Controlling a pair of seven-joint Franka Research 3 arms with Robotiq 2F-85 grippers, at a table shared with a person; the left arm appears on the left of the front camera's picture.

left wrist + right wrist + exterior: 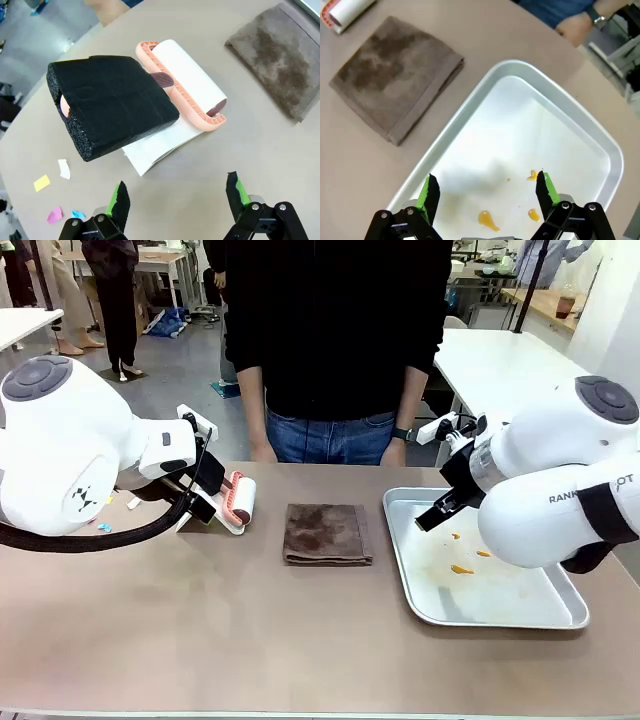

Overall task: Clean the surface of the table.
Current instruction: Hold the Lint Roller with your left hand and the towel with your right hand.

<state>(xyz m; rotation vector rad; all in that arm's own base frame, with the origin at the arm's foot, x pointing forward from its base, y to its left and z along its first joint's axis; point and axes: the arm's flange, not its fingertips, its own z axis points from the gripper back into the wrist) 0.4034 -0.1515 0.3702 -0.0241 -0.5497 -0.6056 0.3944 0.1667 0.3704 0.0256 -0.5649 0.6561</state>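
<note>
Left gripper [177, 192], fingers spread, hovers beside the lint roller [185, 80]; right gripper [486, 187] (spread too) hangs well apart. A skewed grasp could skid it across the table [300, 640].

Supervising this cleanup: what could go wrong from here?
The open left gripper may slip on the bulky foam handle of the lint roller and shove it. The paper scraps lie near the edge of the table; rolling could flick them off. The right gripper hangs above orange drops in the tray; dipping would smear it.
</note>
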